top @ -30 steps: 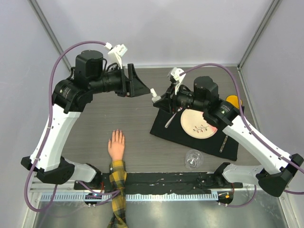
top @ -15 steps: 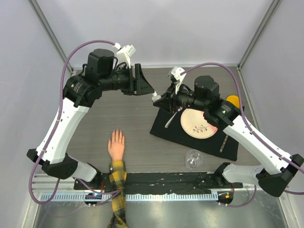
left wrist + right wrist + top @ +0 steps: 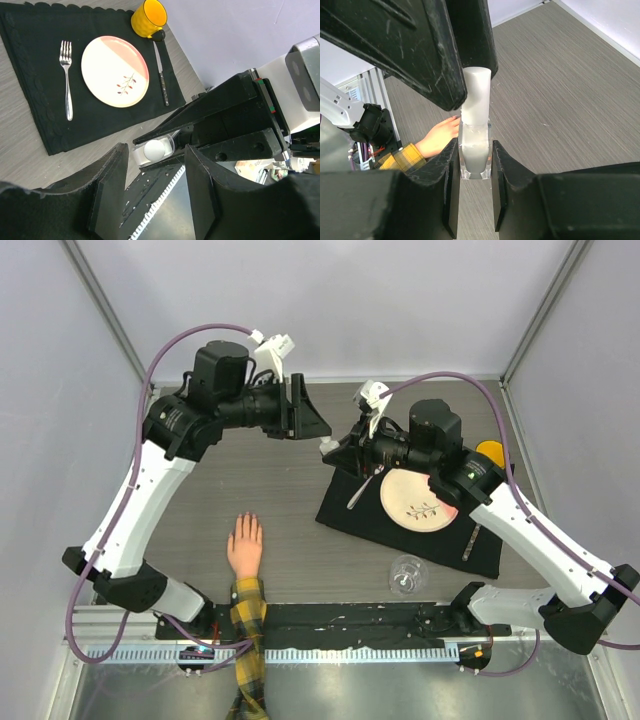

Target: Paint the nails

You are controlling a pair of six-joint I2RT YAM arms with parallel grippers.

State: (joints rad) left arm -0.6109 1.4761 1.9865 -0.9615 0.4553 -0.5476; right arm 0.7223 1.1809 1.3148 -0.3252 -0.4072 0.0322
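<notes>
Two grippers meet mid-air. Right gripper [image 3: 330,448] clamped on clear polish bottle [image 3: 475,150]. Left gripper [image 3: 318,428] half-spread, jaws either side of bottle's white cap [image 3: 154,149], gaps showing. Nails [image 3: 246,519] on fake hand [image 3: 245,550], flat on table [image 3: 250,480], well apart from both grippers, toward arm bases.

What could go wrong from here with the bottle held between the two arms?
1. The left fingers are open close to the white cap; closing off-centre could knock the bottle askew.
2. The right fingers clamp only the bottle's glass sides, so a twist on the cap might make it slip or spill.
</notes>
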